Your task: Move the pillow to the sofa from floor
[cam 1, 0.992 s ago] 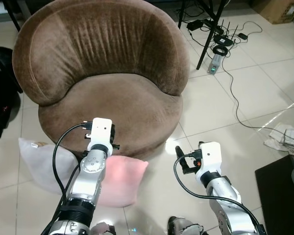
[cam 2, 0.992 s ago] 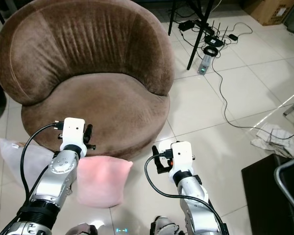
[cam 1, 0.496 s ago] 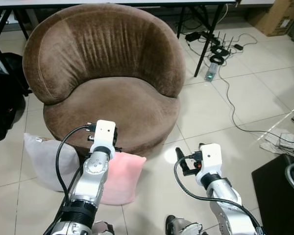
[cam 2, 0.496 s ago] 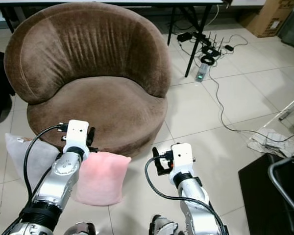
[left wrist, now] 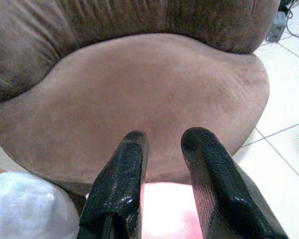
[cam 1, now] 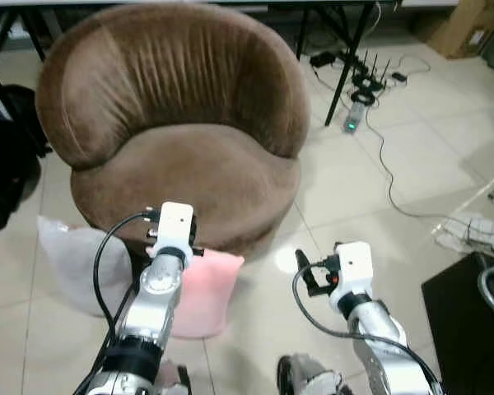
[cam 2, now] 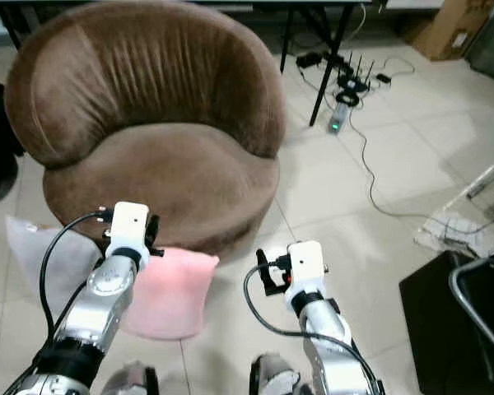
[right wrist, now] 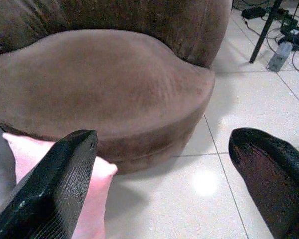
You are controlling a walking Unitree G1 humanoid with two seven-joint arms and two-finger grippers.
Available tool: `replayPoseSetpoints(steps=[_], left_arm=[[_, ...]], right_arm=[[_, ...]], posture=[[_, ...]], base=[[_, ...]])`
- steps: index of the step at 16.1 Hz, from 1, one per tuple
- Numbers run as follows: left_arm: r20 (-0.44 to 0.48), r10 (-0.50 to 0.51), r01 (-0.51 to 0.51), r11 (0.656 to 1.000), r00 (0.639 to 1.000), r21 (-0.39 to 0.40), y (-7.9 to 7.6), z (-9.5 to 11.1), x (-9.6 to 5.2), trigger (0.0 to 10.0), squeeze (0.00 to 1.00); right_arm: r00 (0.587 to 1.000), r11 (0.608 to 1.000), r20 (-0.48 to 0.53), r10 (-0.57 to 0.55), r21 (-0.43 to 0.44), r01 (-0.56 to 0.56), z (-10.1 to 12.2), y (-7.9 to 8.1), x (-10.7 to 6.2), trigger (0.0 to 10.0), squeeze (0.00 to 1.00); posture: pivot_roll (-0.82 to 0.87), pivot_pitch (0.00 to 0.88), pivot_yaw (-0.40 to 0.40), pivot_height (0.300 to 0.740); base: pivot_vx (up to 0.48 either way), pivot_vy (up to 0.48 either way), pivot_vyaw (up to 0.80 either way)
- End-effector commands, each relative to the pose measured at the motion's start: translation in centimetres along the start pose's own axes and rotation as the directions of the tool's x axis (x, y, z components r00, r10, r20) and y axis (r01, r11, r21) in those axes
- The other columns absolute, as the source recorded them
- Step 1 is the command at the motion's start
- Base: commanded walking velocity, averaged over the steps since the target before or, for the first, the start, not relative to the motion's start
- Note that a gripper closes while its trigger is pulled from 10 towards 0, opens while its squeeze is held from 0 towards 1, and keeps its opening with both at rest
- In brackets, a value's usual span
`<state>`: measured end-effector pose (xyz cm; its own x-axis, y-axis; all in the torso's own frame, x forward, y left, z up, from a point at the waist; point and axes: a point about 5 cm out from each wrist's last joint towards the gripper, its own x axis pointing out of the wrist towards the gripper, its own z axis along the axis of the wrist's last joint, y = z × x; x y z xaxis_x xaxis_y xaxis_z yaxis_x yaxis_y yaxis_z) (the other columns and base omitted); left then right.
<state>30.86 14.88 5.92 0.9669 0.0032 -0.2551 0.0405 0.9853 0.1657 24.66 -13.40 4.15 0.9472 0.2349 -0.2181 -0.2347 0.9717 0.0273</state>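
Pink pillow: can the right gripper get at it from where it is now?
Probably yes. The pink pillow lies on the tile floor against the brown sofa, its right edge exposed. The right gripper is open, with only bare tile between; the left gripper hovers above the pillow.

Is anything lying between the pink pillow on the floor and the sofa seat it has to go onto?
Nothing visible. The pink pillow leans against the sofa's front base, beside a white pillow, and the seat above it is bare.

Two pillows, one pink [cam 1: 204,290] and one white [cam 1: 74,263], and one brown sofa [cam 1: 181,156].
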Motion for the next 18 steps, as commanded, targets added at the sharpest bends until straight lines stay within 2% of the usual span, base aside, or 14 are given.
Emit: replayPoseSetpoints(steps=[1, 12, 18], left_arm=[[-0.028, 0.004, -0.004, 1.000, 1.000, -0.005, -0.31, -0.48, -0.09, 10.0, 0.00], [-0.039, -0.005, 0.004, 1.000, 0.999, -0.012, -0.68, -0.81, -0.39, 10.0, 0.00], [-0.047, -0.006, 0.006, 1.000, 0.999, 0.007, -0.68, -0.91, -0.47, 10.0, 0.00]], right_arm=[[1.000, 1.000, -0.014, -0.006, -0.004, 0.006, -0.16, -0.19, -0.15, 10.0, 0.66], [0.999, 1.000, -0.028, -0.022, -0.014, 0.022, -0.38, -0.48, -0.30, 10.0, 0.67], [0.999, 1.000, -0.031, -0.023, -0.016, 0.022, -0.36, -0.38, -0.27, 10.0, 0.66]], posture=[[-0.13, 0.183, -0.052, 0.640], [-0.13, 0.180, -0.058, 0.535], [-0.13, 0.179, -0.054, 0.525]], base=[[0.000, 0.000, 0.00], [0.000, 0.000, 0.00], [0.000, 0.000, 0.00]])
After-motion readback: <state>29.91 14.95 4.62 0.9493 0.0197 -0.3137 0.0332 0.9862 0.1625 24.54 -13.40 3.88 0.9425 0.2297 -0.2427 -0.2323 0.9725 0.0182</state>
